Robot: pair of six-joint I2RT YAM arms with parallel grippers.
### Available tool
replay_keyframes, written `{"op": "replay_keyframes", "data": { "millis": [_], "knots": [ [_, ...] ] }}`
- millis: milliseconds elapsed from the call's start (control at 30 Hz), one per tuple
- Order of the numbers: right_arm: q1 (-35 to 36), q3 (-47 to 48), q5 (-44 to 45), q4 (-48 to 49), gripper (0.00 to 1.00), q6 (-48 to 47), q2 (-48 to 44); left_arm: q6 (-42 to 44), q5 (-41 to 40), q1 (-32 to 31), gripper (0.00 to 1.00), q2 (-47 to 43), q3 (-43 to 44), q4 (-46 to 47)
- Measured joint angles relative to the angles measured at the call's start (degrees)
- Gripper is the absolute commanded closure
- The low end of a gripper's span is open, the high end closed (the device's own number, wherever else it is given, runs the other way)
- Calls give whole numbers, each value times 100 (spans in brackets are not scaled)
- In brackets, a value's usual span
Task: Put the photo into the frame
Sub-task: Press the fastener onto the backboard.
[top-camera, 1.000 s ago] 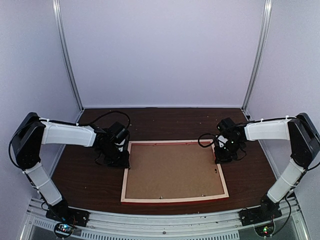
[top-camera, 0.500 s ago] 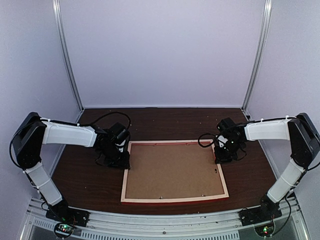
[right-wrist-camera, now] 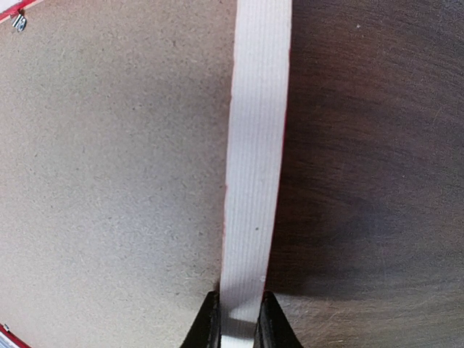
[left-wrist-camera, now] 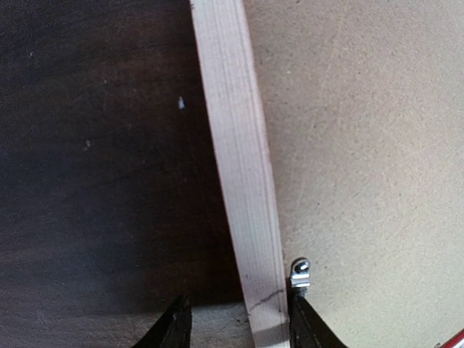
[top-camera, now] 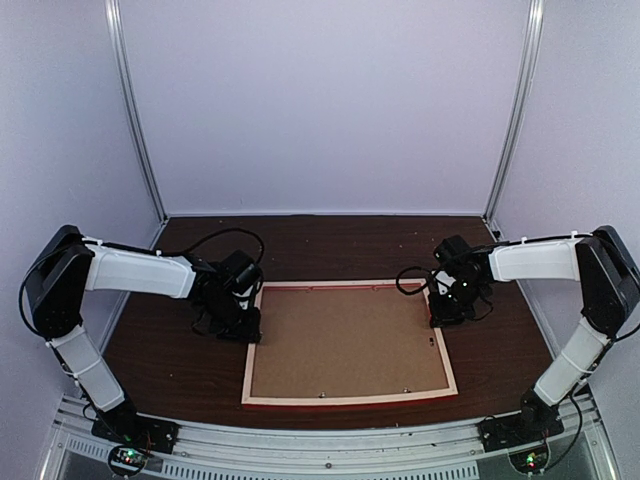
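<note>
**Red Picture Frame, Back Up, With Both End Effectors at Its Side Rails**

Item: the frame [top-camera: 349,399]; laid flat on the dark wood-grain tabletop [top-camera: 170,365], back upward; pale wood rails on show, bright red visible along the outer edge nearest the arm bases, along the inner side of the far rail and as a thin line down the outer side of the right rail.

Within the frame: brown backing board [top-camera: 350,340], filling the opening from rail to rail; small metal tab [left-wrist-camera: 299,274] at the inner side of the left rail, lying on the board.

At the frame's left rail, toward its far corner: left end effector [left-wrist-camera: 241,326]; jaws moderately wide, straddling the rail; inner fingertip just beside the rail near the metal tab, outer fingertip standing apart from the rail over bare tabletop; nothing gripped.

At the frame's right rail, about a third of the way along from its far corner: right end effector [right-wrist-camera: 239,319]; jaws narrow, pinched onto the pale rail, one fingertip on the board side, the other on the red-edged outer side.

Beyond the frame: plain pale walls with upright metal struts at the two far corners.
</note>
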Motion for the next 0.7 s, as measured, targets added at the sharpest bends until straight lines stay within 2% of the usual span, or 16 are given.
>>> {"op": "replay_keyframes", "data": {
  "millis": [400, 600, 700],
  "knots": [
    [0, 0, 2, 0, 98, 0, 0, 68, -2, -4, 47, -168, 13, -35],
    [0, 0, 2, 0, 98, 2, 0, 118, 13, -4, 48, -144, 146, -33],
    [0, 0, 2, 0, 98, 0, 0, 146, 15, -4, 52, -50, 208, -13]
  ]
}}
